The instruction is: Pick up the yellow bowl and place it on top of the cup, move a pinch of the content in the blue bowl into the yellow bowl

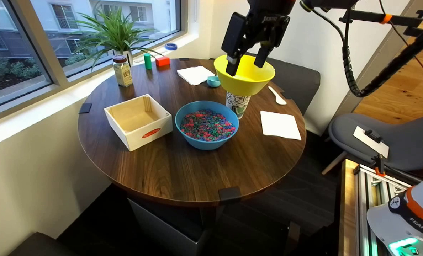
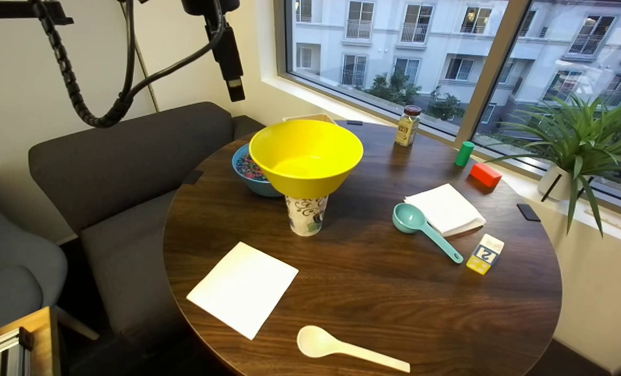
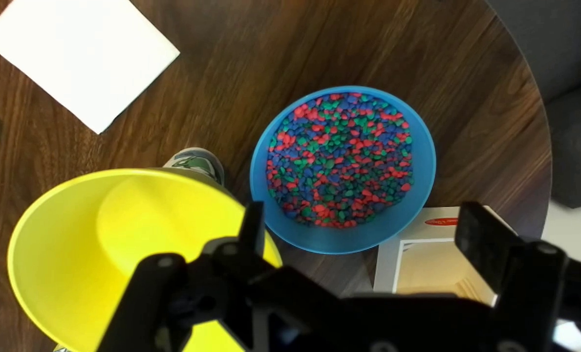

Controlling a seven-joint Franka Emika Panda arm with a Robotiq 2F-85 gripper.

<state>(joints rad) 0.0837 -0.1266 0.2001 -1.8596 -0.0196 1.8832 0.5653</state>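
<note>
The yellow bowl [image 1: 247, 81] sits upright on top of the patterned white cup [image 1: 237, 105], as the bowl [image 2: 305, 162] and cup [image 2: 306, 216] also show in an exterior view. The light blue bowl [image 1: 207, 145] stands on the table beside the cup and holds the content [image 1: 207, 125], many small red, green and blue bits. In the wrist view the content [image 3: 339, 161] fills the blue bowl [image 3: 339, 240]; the yellow bowl [image 3: 124, 220] hides most of the cup [image 3: 196, 161]. My gripper [image 3: 361, 212] is open and empty, above the table near both bowls.
A white wooden box [image 1: 154, 122] stands beside the blue bowl. Two white napkins [image 2: 242, 290], a white spoon [image 2: 352, 351], a teal scoop [image 2: 409, 218] and a lettered block [image 2: 485, 254] lie on the table. A spice jar [image 1: 122, 73] stands near the window.
</note>
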